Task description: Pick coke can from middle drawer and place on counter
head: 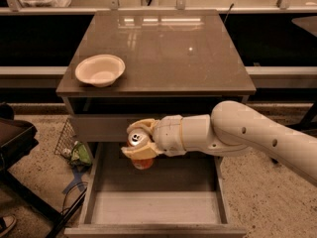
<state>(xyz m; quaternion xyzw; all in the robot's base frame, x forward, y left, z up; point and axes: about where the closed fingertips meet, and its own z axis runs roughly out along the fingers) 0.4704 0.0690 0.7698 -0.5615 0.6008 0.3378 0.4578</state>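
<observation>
The coke can (140, 151), red-orange with a silver top, sits upright between the tan fingers of my gripper (136, 142). The gripper is shut on it and holds it in the air above the back of the open middle drawer (153, 206), in front of the closed top drawer front. The white arm reaches in from the right. The drawer's pale floor holds nothing else that I can see. The counter (168, 48), a glossy grey-brown top, lies above and behind the can.
A white bowl (100, 70) stands on the counter's front left. A wire basket with green and white items (74, 150) sits on the floor left of the cabinet. A dark chair (15, 143) stands at far left. A shelf rail runs behind the counter.
</observation>
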